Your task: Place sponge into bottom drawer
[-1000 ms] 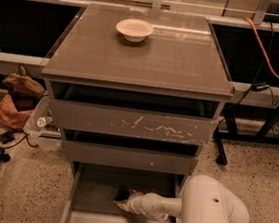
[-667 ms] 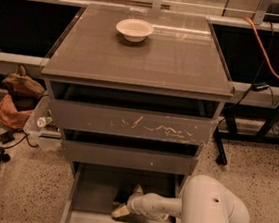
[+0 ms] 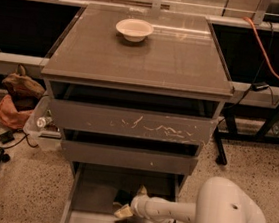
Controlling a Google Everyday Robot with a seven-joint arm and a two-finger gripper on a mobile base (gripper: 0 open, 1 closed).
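The bottom drawer [image 3: 92, 191] of the grey-brown cabinet is pulled out, and its flat grey floor shows. My gripper [image 3: 130, 202] is down inside it, near the middle of the floor, on the end of the white arm [image 3: 168, 212] that reaches in from the lower right. A small dark shape with a pale yellow edge, which looks like the sponge [image 3: 121, 199], lies at the gripper's tip, low over the drawer floor. The arm hides part of it.
A white bowl [image 3: 134, 29] stands on the cabinet top [image 3: 176, 57]. The scratched-front drawer [image 3: 133, 123] and the middle drawer [image 3: 129, 157] are slightly pulled out above the bottom one. A bag [image 3: 17, 99] and cables lie on the floor at left; a black stand [image 3: 274, 119] is at right.
The gripper has shifted slightly toward the front of the drawer and up; the pale yellow edge at its tip now shows more. The cabinet and bowl have not moved.
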